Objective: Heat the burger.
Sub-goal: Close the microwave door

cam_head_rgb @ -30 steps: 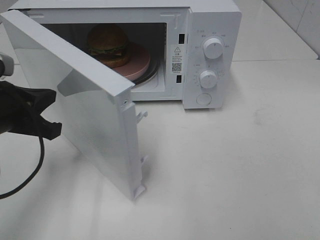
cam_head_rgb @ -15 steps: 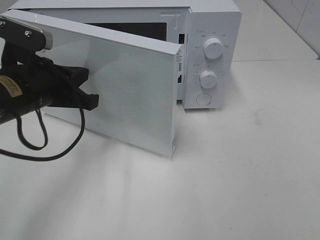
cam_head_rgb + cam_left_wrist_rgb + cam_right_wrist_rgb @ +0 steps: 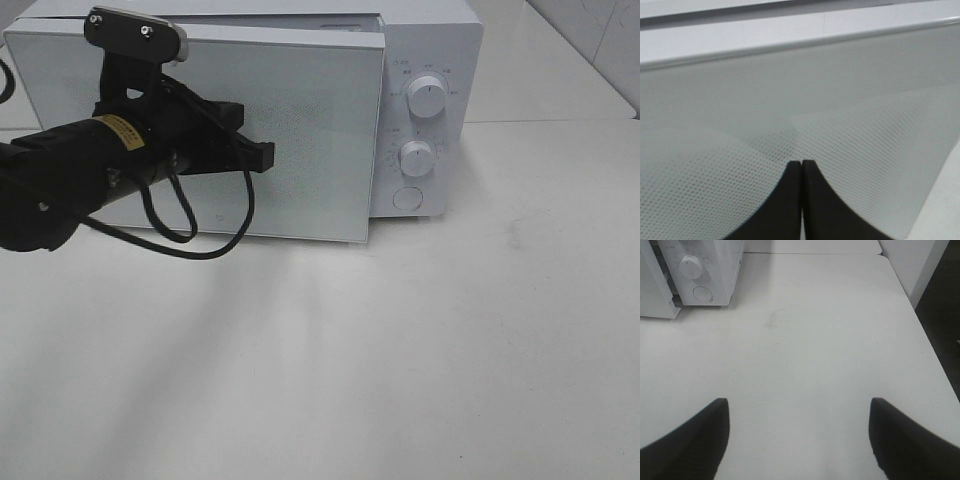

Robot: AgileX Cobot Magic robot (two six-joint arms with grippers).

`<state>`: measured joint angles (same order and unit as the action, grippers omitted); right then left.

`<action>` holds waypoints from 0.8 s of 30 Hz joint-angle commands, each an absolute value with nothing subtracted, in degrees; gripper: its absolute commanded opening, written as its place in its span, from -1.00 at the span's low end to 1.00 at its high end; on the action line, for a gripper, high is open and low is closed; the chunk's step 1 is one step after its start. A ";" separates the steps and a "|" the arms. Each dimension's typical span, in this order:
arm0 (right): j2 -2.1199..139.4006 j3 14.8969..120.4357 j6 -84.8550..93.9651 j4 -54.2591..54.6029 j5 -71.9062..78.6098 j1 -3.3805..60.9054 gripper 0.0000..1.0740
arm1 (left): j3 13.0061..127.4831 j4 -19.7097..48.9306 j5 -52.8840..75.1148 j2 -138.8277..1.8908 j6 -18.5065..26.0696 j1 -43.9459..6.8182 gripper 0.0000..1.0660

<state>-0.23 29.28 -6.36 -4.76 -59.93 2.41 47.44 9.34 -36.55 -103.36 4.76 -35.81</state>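
White tabletop (image 3: 450, 350) fills the scene, with a white microwave (image 3: 430, 40) standing at its far edge. The left gripper (image 3: 262, 155) has its jaws pressed together and its tips set against the microwave's door (image 3: 310, 130), a blunt closed point being a sound way to push a flat panel home. The right gripper (image 3: 799, 401) hangs over bare table in front of the microwave, jaws apart and holding nothing, probably kept free for the timer knob (image 3: 416, 158). A second ago the door stood wide open, showing the burger on a pink plate inside; half a second ago it was partly swung; now it is nearly shut but still slightly ajar, so the burger is hidden behind it.
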 commanded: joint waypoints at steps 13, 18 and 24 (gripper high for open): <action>-1.72 29.22 -6.59 -4.76 -59.70 2.12 0.38 | 59.93 17.53 -35.47 -110.70 4.58 -39.30 -1.00; -1.72 29.22 -6.59 -4.76 -59.70 2.12 0.38 | 62.28 20.68 -35.12 -111.96 6.53 -39.19 -1.00; -1.72 29.22 -6.59 -4.76 -59.70 2.12 0.38 | 65.20 21.08 -34.61 -113.96 7.62 -38.90 -1.00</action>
<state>-0.23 29.28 -6.36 -4.76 -59.93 2.41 63.48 17.42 -30.83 -113.73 7.56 -40.28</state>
